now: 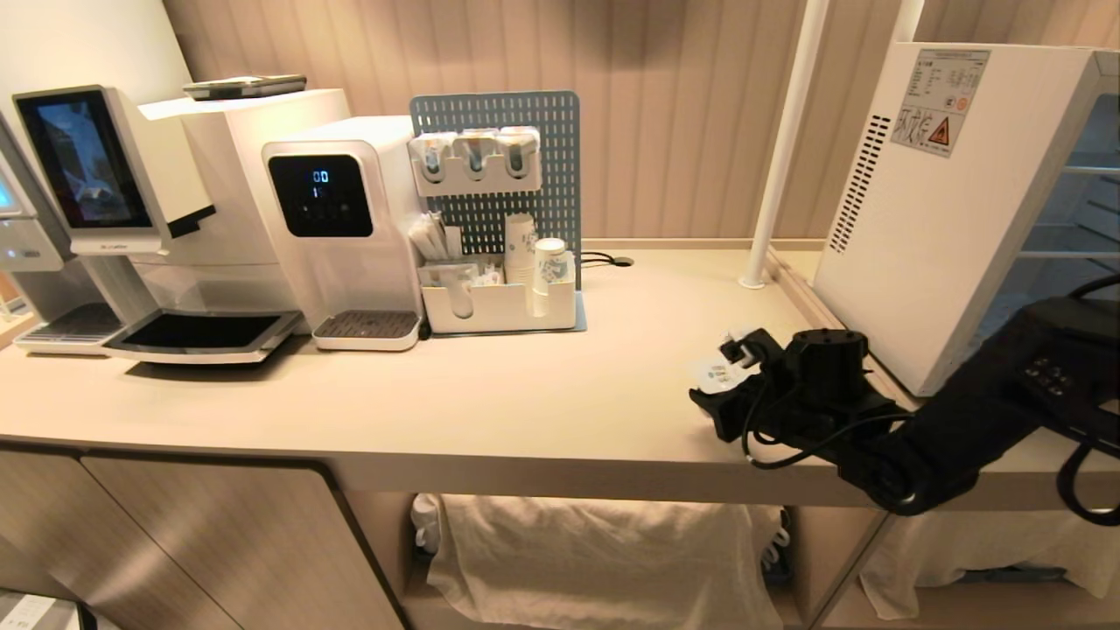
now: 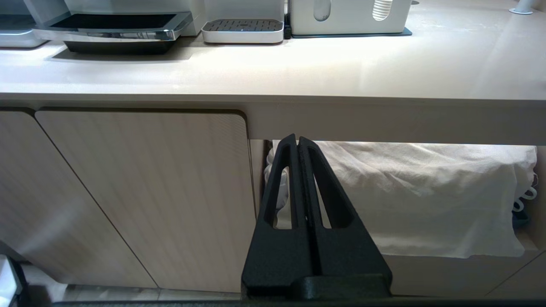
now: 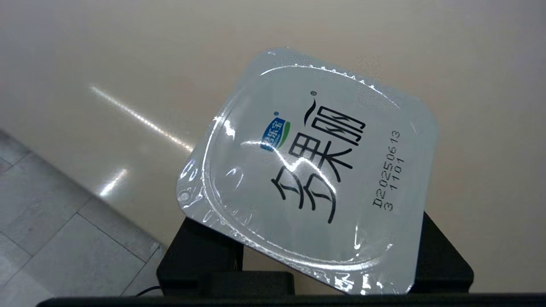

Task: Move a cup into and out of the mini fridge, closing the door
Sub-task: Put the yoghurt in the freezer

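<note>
The tiny white plastic cup with a squarish shiny foil lid (image 1: 716,374) sits on the pale beige desk (image 1: 490,394), near the front edge and a little way to the left of the white boxy mini fridge (image 1: 945,210). The black right gripper (image 1: 724,378) is down at the cup, with one finger on each side of it. In the right wrist view the foil lid (image 3: 315,170) fills about a third of the picture, and the dark fingers (image 3: 200,251) peek out from under its two sides. The fingers look close around the cup, but the lid hides the spot where they would touch it, so I cannot tell if the cup is squeezed tight yet.

The fridge looks open, because its wire shelves (image 1: 1081,210) show on the right side. The door itself is not in view.

The left gripper (image 2: 297,143) hangs low in front of the wooden cabinet below the desk, clenched tight with nothing in it.

So how far along is the job? It could be near the start, with the cup about to go in. Or the cup may have just come out and been set down. The pictures alone do not say which. Either way, the door has yet to be closed.
</note>
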